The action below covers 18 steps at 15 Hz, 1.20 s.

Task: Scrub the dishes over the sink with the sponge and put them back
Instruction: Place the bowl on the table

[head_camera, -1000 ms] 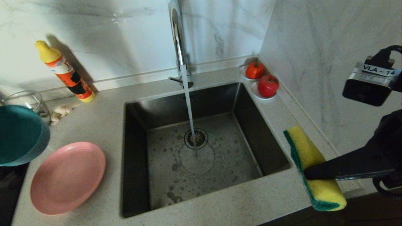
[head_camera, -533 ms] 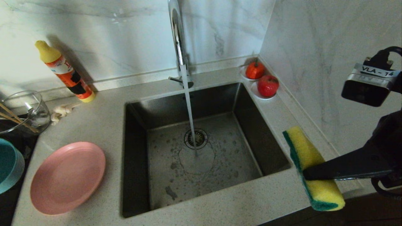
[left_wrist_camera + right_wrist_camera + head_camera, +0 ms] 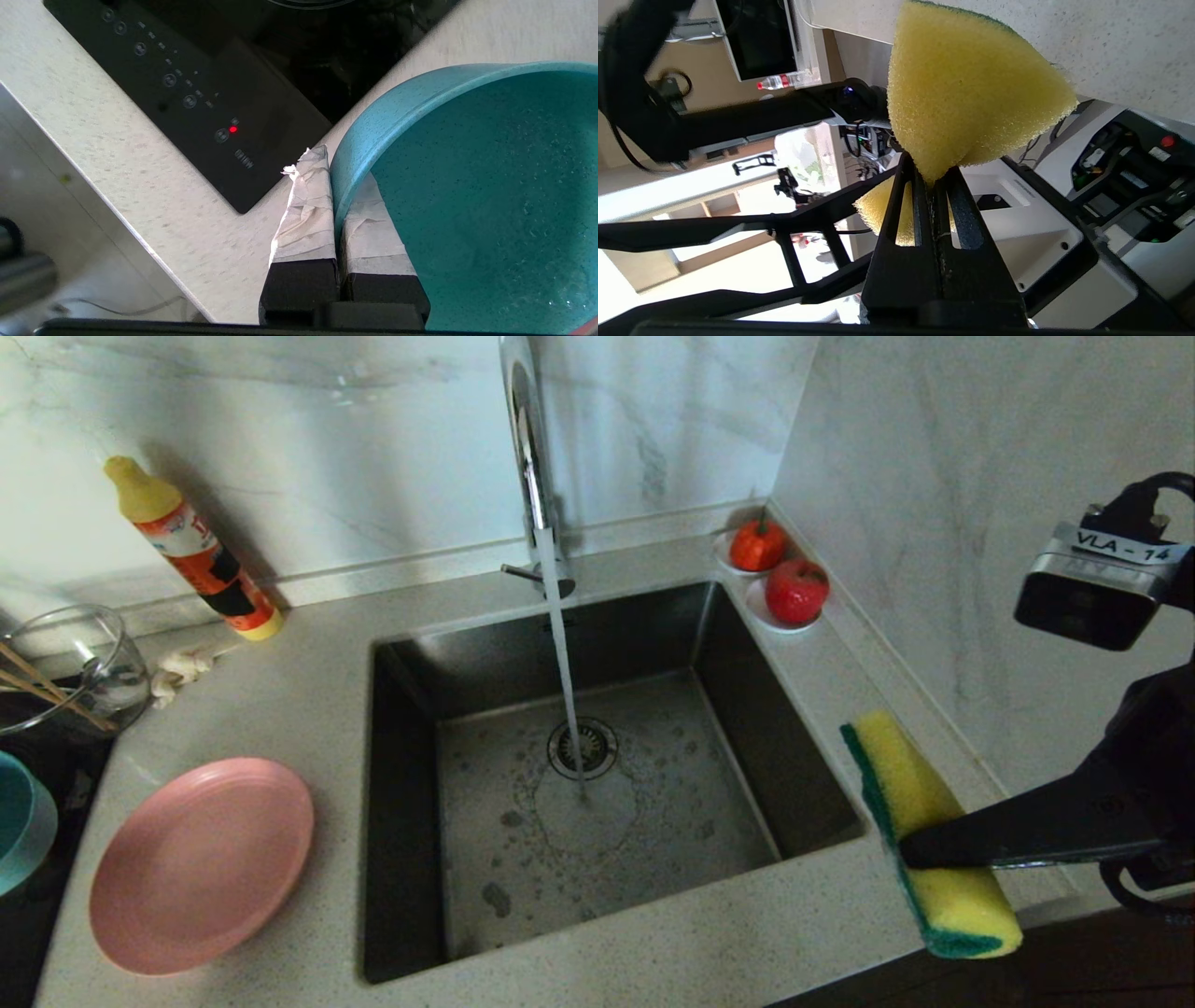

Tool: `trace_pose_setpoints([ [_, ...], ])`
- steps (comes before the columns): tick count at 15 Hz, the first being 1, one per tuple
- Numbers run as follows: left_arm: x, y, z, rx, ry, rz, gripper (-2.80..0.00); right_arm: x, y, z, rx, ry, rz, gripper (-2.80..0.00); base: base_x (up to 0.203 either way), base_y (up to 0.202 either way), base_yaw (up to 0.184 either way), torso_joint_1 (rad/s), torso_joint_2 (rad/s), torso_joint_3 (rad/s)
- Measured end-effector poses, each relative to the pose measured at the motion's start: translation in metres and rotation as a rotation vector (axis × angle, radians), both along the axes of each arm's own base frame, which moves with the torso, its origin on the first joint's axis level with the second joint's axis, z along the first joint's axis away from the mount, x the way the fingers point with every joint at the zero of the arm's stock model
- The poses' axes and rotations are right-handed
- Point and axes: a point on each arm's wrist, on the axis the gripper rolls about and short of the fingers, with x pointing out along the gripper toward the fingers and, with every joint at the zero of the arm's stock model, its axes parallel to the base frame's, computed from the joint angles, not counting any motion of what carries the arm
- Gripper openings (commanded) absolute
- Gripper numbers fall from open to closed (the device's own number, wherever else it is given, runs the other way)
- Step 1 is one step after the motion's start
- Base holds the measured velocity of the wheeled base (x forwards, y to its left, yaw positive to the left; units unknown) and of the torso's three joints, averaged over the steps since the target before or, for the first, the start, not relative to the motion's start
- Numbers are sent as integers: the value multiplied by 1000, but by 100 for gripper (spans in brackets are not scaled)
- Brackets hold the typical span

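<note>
Left gripper (image 3: 337,186) pinched the rim of the bowl (image 3: 476,196) over the hob (image 3: 224,79), at the surface's left end. Right gripper (image 3: 931,179) was clamped on the sponge (image 3: 929,835), right of the sink (image 3: 597,775). Water ran from the tap (image 3: 527,448). The plate (image 3: 201,863) lay left of the sink.

Dim head view, bottle (image 3: 191,549) shadow cast rightward up the wall; left wrist view's lower-left corner blurred.

White marble walls (image 3: 934,523) meet above a speckled pale countertop (image 3: 299,709).
</note>
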Motion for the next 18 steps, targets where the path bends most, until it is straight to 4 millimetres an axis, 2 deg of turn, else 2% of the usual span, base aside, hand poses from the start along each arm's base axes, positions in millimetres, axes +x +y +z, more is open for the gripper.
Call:
trace_pose_setpoints([
  [6,35,30,-5,-128,-48,121,-280,2,2,-1,-4,-6,5,-280,0,0,0,0,0,0],
  [10,42,60,-5,-136,-49,206,-280,4,3,-1,-4,-6,6,-280,0,0,0,0,0,0],
  [13,44,81,-16,-163,-18,265,-280,6,4,-3,-7,-2,7,-280,0,0,0,0,0,0],
  [18,54,102,-37,-242,2,332,-280,6,4,-3,-8,-2,7,-280,0,0,0,0,0,0],
])
